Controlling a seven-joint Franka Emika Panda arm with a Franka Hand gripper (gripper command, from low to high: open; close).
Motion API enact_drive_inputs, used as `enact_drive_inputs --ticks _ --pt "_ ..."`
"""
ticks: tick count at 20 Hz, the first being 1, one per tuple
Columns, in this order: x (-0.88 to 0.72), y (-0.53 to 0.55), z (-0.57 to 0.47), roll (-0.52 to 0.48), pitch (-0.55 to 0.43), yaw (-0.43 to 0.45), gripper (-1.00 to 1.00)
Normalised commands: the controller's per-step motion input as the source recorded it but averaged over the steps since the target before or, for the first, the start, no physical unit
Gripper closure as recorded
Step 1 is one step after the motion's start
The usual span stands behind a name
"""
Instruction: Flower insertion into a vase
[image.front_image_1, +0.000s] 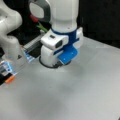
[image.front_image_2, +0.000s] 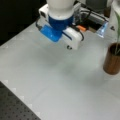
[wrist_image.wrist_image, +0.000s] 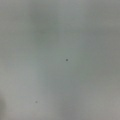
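One dark brown, wood-like cylindrical vase (image.front_image_2: 112, 61) stands upright on the pale grey table (image.front_image_2: 62, 87), well off toward a front view's right from the gripper and lower in that picture. A green stem (image.front_image_2: 117, 37) already rises out of its open top, so the flower seems to be seated, though its bloom lies beyond the picture's edge.

Both front views show the white-and-blue gripper (image.front_image_2: 69, 47) well above bare table, apart from the vase; the wrist view shows only blank grey surface. I cannot tell whether its jaws are apart or together, and nothing shows between them.

Risk, as I judge it: the vase is tall and narrow and the stem leans out of it, so a sideways sweep of the arm at a low height could clip either one and tip the vase or drag the flower out. A red and green shape (image.front_image_1: 38, 23) behind the arm, past the gripper from the camera, may be further flowers; I cannot tell.
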Motion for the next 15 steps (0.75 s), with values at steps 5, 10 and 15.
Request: enact_drive_inputs --ticks 5,10,15 --pt "0.33 -0.06 0.09 0.029 -0.068 0.089 -1.00" --pt "0.27 0.03 0.07 0.045 -0.063 0.104 -1.00" --pt "0.28 -0.04 -0.02 0.102 -0.008 0.091 -1.00"
